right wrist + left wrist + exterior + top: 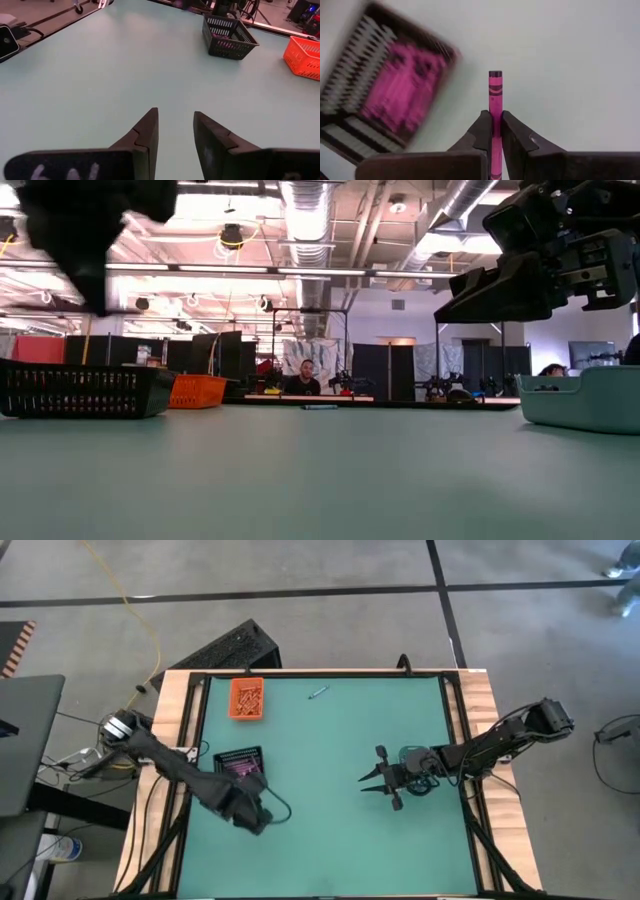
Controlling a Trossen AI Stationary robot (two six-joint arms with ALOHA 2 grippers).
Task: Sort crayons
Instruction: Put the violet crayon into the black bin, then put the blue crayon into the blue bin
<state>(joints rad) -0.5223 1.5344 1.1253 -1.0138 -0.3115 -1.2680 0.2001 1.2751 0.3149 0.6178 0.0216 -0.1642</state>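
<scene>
A slim magenta-pink wax crayon [495, 107] with a dark tip stood clamped between the two dark fingers [481, 135] of the left gripper [492, 131], its paper-wrapped shaft projecting past the fingertips over the plain teal-green table mat [330, 830]. From above, the left gripper [252, 815] hung at the near-left part of the mat, just beside the black slotted plastic basket [240, 762], which held a heap of pink and purple crayons [402, 90]. Farther back on the left side sat the small orange mesh basket [247, 699], filled with orange crayons [248, 696]. A single blue-teal crayon [318, 693] lay loose on the mat near the far edge, to the right of the orange basket and well apart from both arms. The right gripper [372, 783] hovered over the right half of the mat, its fingers [145, 135] spread apart and holding nothing, with a pale teal plastic tray [413, 757] just beside its wrist. At table height, the black basket [80, 390] and orange basket [195, 391] showed at the left, the pale tray [580, 398] at the right, and a seated person [303, 380] was visible in the workshop beyond the table.
</scene>
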